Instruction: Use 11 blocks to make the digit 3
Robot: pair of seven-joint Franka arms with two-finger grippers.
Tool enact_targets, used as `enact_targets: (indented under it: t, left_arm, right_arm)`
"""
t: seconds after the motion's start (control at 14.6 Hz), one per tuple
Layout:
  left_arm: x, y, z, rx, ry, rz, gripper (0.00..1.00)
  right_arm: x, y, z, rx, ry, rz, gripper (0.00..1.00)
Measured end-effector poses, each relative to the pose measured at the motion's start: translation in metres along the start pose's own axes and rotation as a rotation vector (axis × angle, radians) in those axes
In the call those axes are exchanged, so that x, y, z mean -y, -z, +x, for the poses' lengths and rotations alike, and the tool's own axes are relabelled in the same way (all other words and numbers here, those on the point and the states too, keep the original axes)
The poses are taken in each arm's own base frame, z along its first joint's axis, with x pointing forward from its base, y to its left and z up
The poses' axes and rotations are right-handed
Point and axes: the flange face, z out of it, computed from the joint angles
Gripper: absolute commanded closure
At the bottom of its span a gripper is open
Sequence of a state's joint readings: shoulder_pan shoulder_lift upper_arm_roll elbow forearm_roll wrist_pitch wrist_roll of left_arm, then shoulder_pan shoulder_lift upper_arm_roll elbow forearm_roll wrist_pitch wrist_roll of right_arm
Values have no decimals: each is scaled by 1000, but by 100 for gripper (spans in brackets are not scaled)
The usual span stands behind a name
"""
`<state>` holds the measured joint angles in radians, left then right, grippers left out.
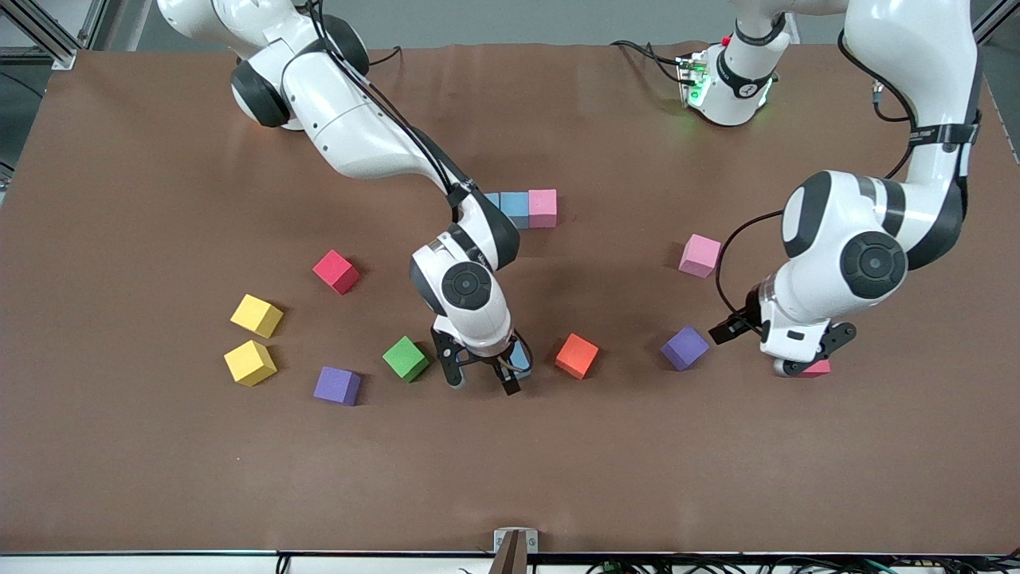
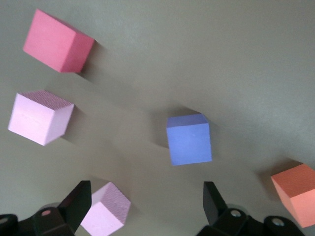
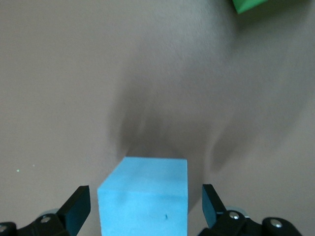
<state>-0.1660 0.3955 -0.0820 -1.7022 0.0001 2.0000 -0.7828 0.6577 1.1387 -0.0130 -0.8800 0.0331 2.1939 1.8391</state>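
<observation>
My right gripper (image 1: 483, 383) (image 3: 146, 196) is open over a light blue block (image 1: 522, 356) (image 3: 142, 196), one finger on each side with a gap. My left gripper (image 1: 799, 367) (image 2: 146, 196) is open over a pink block (image 1: 818, 368) (image 2: 105, 210) that lies close to one finger. A light blue block (image 1: 514, 209) and a pink block (image 1: 542, 207) sit side by side near the right arm's elbow, which partly hides another light blue one (image 1: 492, 199). Loose on the table are green (image 1: 406, 359), orange (image 1: 576, 355), purple (image 1: 684, 348) (image 1: 337, 386), pink (image 1: 700, 255) and yellow (image 1: 256, 316) (image 1: 249, 363) blocks.
A red cube (image 1: 335, 271) lies toward the right arm's end of the table. The left wrist view also holds a purple block (image 2: 189, 140), an orange block (image 2: 295, 194), a pale pink block (image 2: 39, 118) and a deeper pink-red cube (image 2: 56, 42).
</observation>
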Motion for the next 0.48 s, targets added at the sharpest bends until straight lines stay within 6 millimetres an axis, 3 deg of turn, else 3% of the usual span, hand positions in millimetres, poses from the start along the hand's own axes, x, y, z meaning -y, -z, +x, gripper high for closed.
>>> enact_targets:
  t: [0.14, 0.27, 0.34, 0.41, 0.48]
  left_arm:
    - [-5, -7, 0, -3, 16, -4, 0]
    - [-6, -19, 3, -2, 33, -5, 0]
    - [-8, -25, 5, -4, 45, -8, 0]
    - [-10, -31, 6, -4, 52, -10, 0]
    - [-12, -37, 6, -6, 57, -14, 0]
  right_arm:
    - [-2, -1, -7, 14, -17, -5, 4]
    - [-3, -1, -8, 17, -27, -7, 21]
    - [-3, -1, -9, 17, -29, -9, 38]
    - [-3, -2, -8, 17, -30, -11, 64]
    - [-4, -2, -8, 16, -31, -14, 82]
